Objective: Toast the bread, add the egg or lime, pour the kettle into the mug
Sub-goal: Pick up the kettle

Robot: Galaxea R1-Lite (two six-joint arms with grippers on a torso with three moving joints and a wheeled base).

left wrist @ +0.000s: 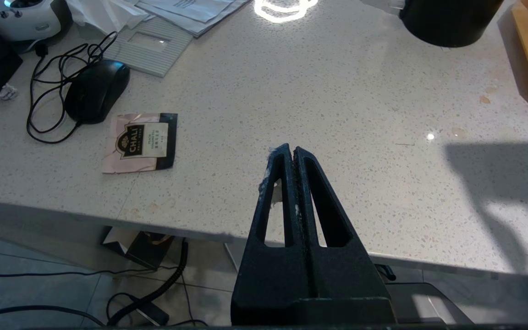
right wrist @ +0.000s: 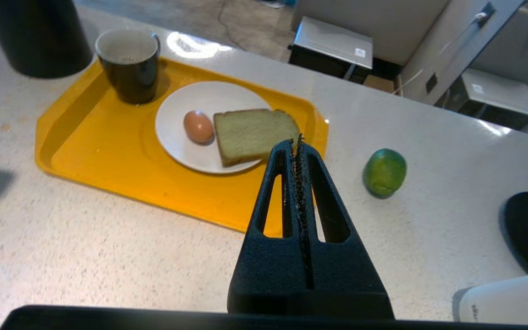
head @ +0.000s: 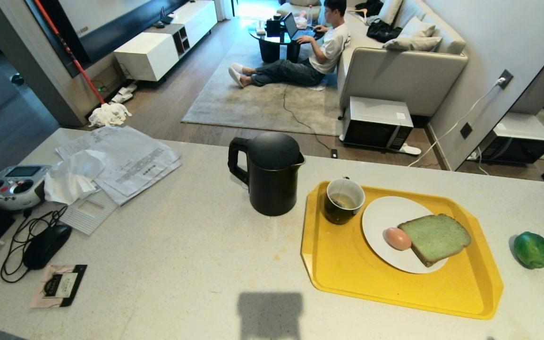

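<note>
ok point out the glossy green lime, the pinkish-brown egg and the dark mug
glossy green lime (head: pixel 532 250), head view, middle of its skin
pinkish-brown egg (head: pixel 397 238), head view, its top
dark glossy mug (right wrist: pixel 131 75), right wrist view, outer wall

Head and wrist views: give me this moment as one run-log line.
bread and egg: on plate | mug: on tray | lime: counter | left gripper: shut, empty | right gripper: shut, empty
</note>
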